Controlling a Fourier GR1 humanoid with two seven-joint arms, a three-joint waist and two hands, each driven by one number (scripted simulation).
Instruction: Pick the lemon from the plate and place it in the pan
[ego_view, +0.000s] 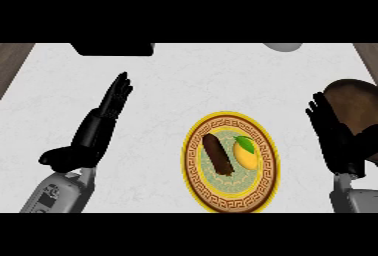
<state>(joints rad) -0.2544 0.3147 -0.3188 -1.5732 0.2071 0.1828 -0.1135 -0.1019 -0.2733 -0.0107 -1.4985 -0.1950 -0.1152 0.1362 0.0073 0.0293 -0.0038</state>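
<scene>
1. A white, faintly marbled counter (184, 85) fills the view, with strips of brown wood showing past its far left and far right corners.
2. A round plate (193, 172), with a yellow rim, a brown key-pattern band and a pale green centre, lies near the counter's near edge, a little right of the middle.
3. The small yellow lemon (246, 156), with a green leaf at its far end, lies on the right half of the plate, and no hand touches it.
4. A dark brown stick-shaped thing (218, 154) lies on the plate just to the left of the lemon, slanting from far-left to near-right.
5. A round dark brown pan (358, 97) sits at the counter's right edge, well apart from the plate and partly hidden by the right hand.
6. The black right hand (336, 142) is between plate and pan; its fingers (321, 110) are straight and close together, holding nothing.
7. The black left hand (92, 135) shows over the counter's left side, well apart from the plate. Its fingers (116, 95) are straight and pressed together, the thumb juts out to the left, and it holds nothing.
8. A black object (111, 48) and a pale grey round object (283, 46) sit cut off at the counter's far edge.
</scene>
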